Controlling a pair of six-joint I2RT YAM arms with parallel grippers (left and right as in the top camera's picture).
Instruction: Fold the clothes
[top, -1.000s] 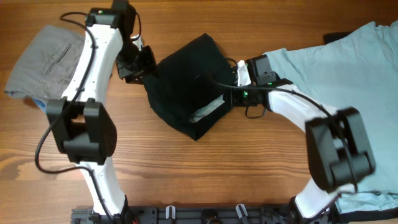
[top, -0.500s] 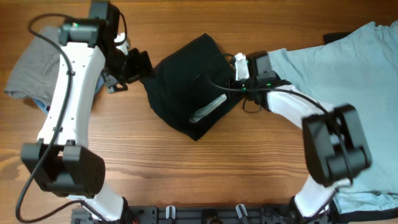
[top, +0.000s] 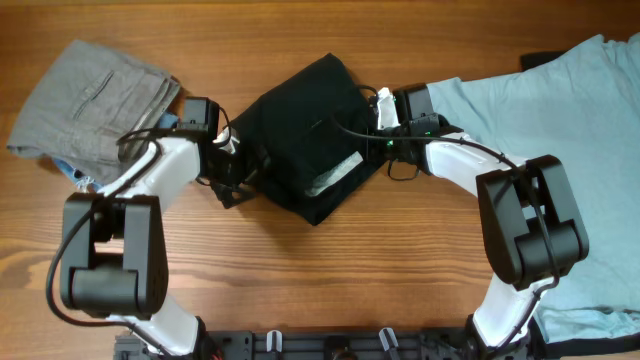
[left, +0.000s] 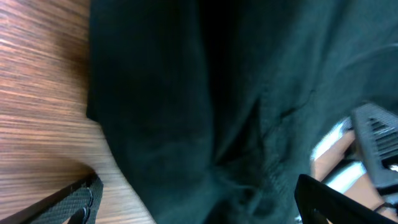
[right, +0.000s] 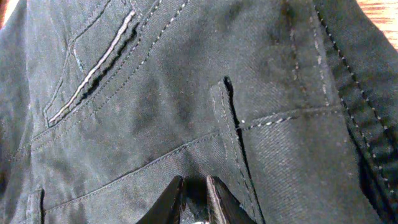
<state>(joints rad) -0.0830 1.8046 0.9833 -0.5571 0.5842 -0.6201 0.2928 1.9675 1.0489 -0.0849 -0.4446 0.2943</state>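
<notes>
Left pincer wide, straddling left edge of black garment on counter. Right pincer narrow, just over its fabric.

Wooden table, warm brown, grain running side to side. Fills the overhead view; shows again as a strip at the left of the left wrist view and a sliver in the top right corner of the right wrist view. Black rail along the near edge, small metal hooks on it. Dark shape at the far right, kind unclear.
</notes>
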